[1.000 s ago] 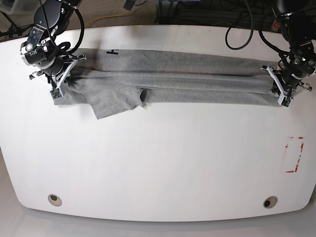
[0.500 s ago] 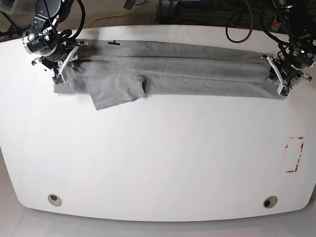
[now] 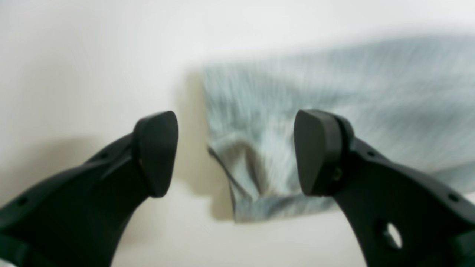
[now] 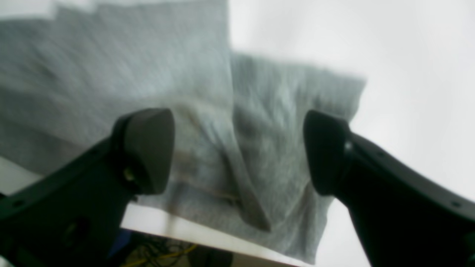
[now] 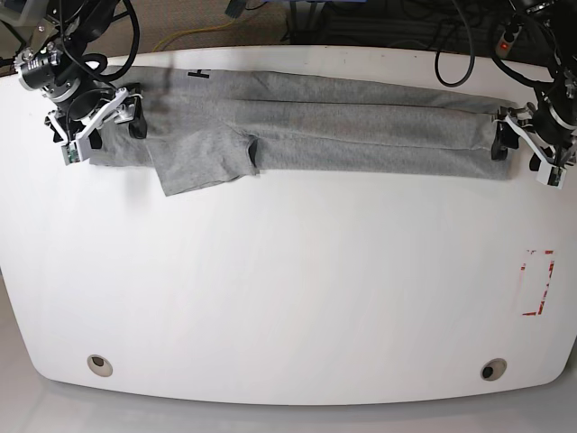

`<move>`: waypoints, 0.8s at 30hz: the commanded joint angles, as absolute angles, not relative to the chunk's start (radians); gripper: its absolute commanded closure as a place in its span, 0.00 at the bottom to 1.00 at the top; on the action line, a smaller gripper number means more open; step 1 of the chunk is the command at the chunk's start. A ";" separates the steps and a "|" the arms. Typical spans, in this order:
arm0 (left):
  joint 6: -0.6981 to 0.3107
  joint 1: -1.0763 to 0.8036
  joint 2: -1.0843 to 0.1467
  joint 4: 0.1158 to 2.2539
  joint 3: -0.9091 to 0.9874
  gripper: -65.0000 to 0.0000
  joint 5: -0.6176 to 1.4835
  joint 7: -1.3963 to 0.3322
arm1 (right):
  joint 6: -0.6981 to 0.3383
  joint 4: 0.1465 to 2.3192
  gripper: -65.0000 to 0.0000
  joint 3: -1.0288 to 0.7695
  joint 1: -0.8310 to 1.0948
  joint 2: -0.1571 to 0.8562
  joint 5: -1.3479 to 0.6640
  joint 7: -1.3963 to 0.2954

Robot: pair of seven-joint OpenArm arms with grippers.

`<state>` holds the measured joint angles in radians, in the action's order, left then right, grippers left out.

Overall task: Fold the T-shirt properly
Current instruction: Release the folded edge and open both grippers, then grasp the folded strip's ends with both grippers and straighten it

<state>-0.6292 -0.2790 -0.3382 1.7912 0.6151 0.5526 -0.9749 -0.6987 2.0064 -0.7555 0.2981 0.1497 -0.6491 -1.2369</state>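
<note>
The heather-grey T-shirt (image 5: pixel 343 126) lies folded into a long band across the back of the white table (image 5: pixel 288 298). One sleeve flap (image 5: pixel 203 162) sticks out toward the front, and black lettering (image 5: pixel 200 74) shows at its back left edge. My left gripper (image 5: pixel 521 149) is open and empty just off the shirt's right end. In the left wrist view (image 3: pixel 237 152) that shirt end (image 3: pixel 334 96) lies on the table beyond the fingers. My right gripper (image 5: pixel 101 133) is open and empty over the shirt's left end, with the cloth (image 4: pixel 111 74) below it in the right wrist view (image 4: pixel 237 150).
A red-marked rectangle (image 5: pixel 538 282) is on the table at the front right. Two round holes (image 5: pixel 100 364) (image 5: pixel 492 369) sit near the front edge. The shirt's left end reaches the table's back edge (image 4: pixel 207 231), with cables beyond it.
Both grippers, which were shut on the shirt's ends, have opened, let go and drawn outward. The shirt has shifted toward the back and settled on the table.
</note>
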 commanded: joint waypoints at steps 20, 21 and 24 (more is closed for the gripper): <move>-0.631 -0.239 -0.236 1.744 0.476 0.31 0.306 -0.970 | -0.698 1.635 0.21 -0.452 -0.093 0.150 -0.311 -1.198; -0.631 -0.239 -0.236 1.736 0.476 0.31 0.300 -0.970 | -0.698 1.606 0.21 -0.449 -0.105 0.150 -0.300 -1.196; -0.631 -0.239 -0.239 1.725 0.478 0.31 0.294 -0.941 | -0.698 1.529 0.22 -0.449 -0.136 0.151 -0.283 -1.178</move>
